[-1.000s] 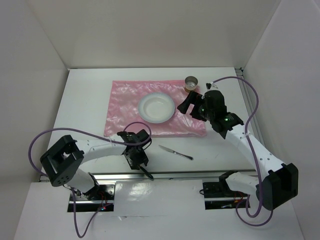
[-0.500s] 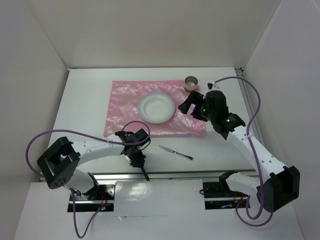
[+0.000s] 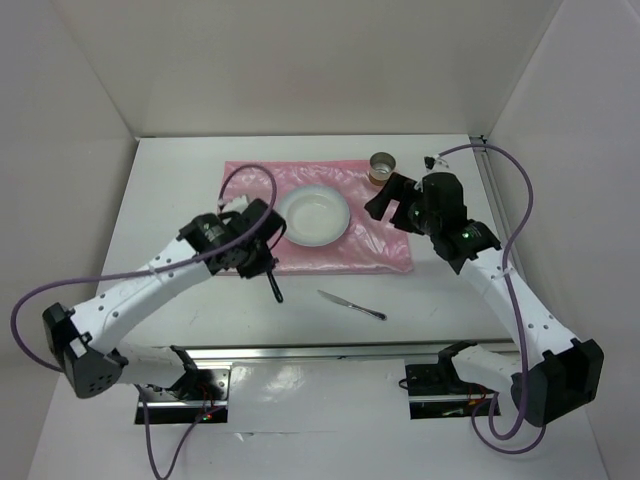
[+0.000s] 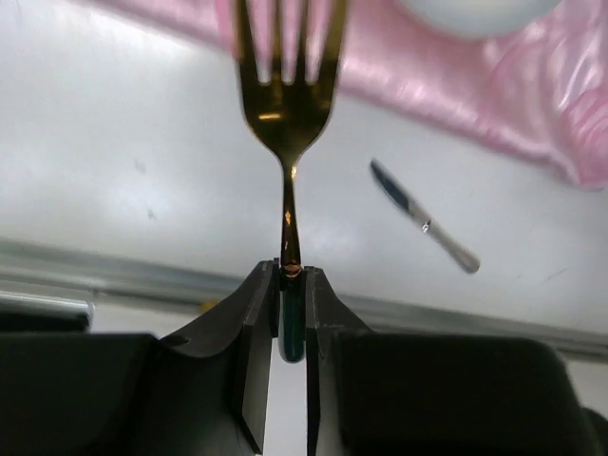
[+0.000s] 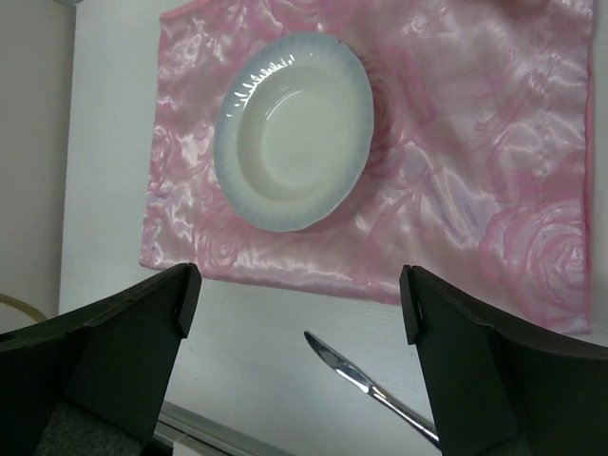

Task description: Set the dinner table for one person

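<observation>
The left gripper (image 3: 268, 272) is clenching a gold fork (image 3: 275, 290) by its handle, hovering over the near edge of the pink mat (image 3: 250, 200) just left of the white bowl (image 3: 313, 215). In the left wrist view, the two black fingers (image 4: 255, 323) are pressing tight on the fork's (image 4: 285, 104) thin stem, and the tines are pointing away from the left gripper (image 4: 290, 285) toward the border between the mat (image 4: 456, 85) and the bare dinner table (image 4: 142, 142). The dinner table (image 3: 170, 190) is lying flat beneath both arms, carrying the mat, with the bowl resting near the mat's middle. A small metal cup (image 3: 383, 165) is standing at the mat's far right corner. A silver knife (image 3: 352, 305) is lying slantwise on the table just off the mat's near edge, apart from the fork. The right gripper (image 3: 385, 200) is hanging above the right part of the mat, near the cup, with its fingers (image 5: 123, 332) spread wide and grasping nothing. Between them the right wrist view is showing the bowl (image 5: 294, 142) on the mat (image 5: 475, 142), the knife's (image 5: 370, 385) blade on the table (image 5: 237, 351), and the right gripper (image 5: 299, 294) well above both.
</observation>
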